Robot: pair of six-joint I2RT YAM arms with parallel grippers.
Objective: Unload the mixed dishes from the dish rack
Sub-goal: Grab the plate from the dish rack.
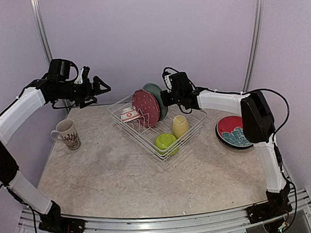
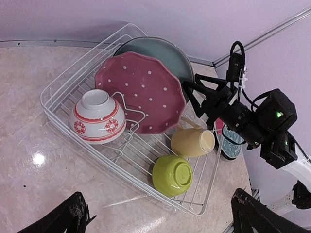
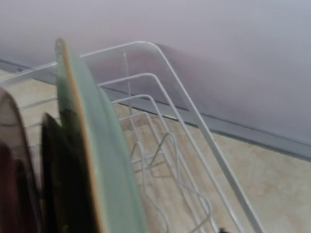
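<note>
The white wire dish rack (image 1: 146, 141) stands mid-table. In it a pink-dotted plate (image 1: 146, 107) and a teal plate (image 1: 155, 91) stand upright, with a small red-white bowl (image 1: 130, 115), a pale yellow cup (image 1: 180, 126) on its side and an upturned lime green bowl (image 1: 166, 142). My right gripper (image 1: 165, 98) is open at the teal plate's right rim (image 3: 92, 145), its jaws either side of the rim (image 2: 189, 82). My left gripper (image 1: 97, 88) is open and empty, high above the table left of the rack; its fingertips (image 2: 73, 213) frame the rack (image 2: 58, 121) from above.
A patterned cream mug (image 1: 67, 134) stands on the table to the left of the rack. A plate, red and teal with a dark rim, lies right of the rack. Walls close in behind and at both sides.
</note>
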